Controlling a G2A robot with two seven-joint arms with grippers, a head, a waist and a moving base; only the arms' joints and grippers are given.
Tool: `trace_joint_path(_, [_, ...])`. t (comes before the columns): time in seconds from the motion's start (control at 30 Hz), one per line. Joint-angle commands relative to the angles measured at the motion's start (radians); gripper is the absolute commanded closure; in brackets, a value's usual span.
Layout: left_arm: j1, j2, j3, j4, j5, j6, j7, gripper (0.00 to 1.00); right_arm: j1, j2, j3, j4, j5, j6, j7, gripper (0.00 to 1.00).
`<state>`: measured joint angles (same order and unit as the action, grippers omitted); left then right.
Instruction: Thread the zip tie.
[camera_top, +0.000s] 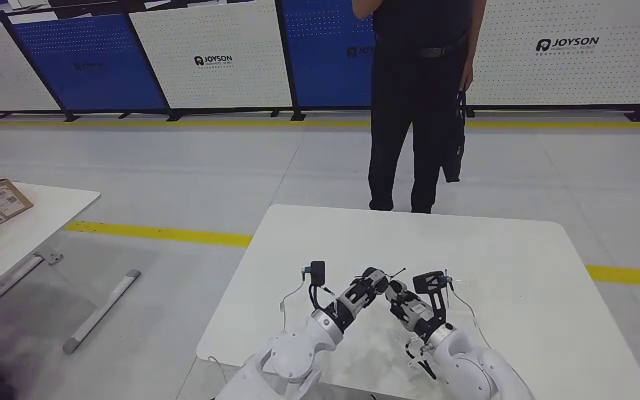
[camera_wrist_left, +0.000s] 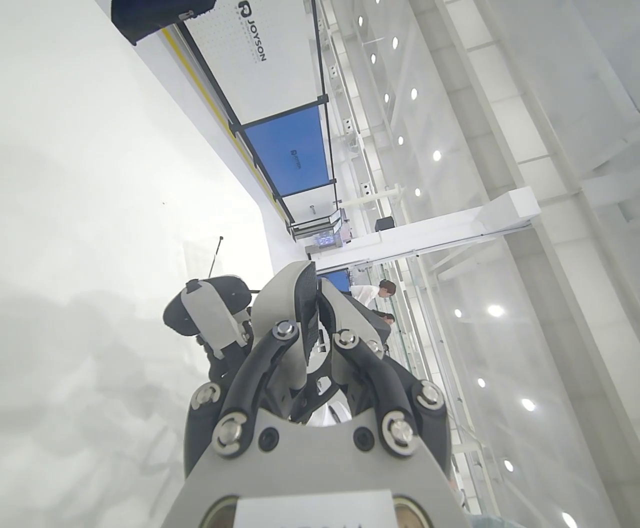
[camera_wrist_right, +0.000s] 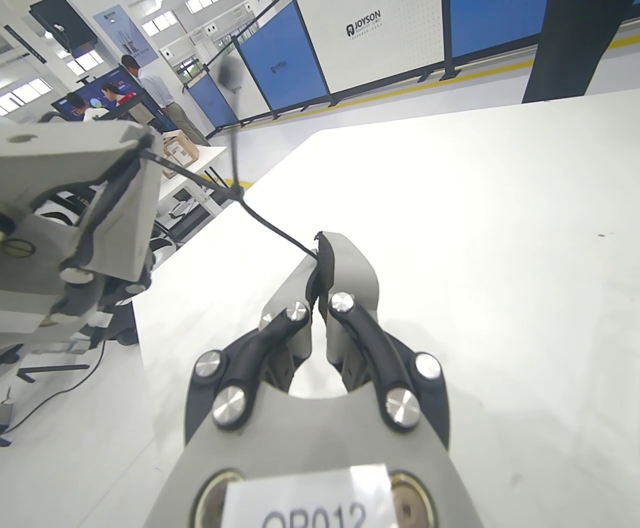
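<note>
I am holding the black zip tie (camera_wrist_right: 272, 226) above the white surface (camera_wrist_right: 475, 210), my right claw (camera_wrist_right: 320, 247) and my left claw (camera_wrist_left: 314, 287) both pinching it tightly. I am fearing it is slipping from one claw, or twisting, if I am pulling unevenly.

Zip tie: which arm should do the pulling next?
Right, likely. The right pincer is shut on the zip tie, with a straight run to the crossing; the left pincer clamps the other strand and can anchor.
</note>
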<state>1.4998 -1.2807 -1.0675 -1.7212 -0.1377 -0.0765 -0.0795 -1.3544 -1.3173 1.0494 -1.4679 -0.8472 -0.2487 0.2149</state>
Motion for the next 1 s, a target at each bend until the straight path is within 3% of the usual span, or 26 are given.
trace_joint_path(0.0, [0.003,0.000,-0.001,-0.003,0.000,-0.004,0.001,1.00,0.000,0.000,0.000,0.001,0.000,-0.001,0.000,1.00])
trace_joint_path(0.97, [0.030,0.004,0.001,-0.049,0.009,-0.035,-0.006,1.00,-0.002,0.003,0.000,0.014,-0.009,-0.007,-0.002,1.00])
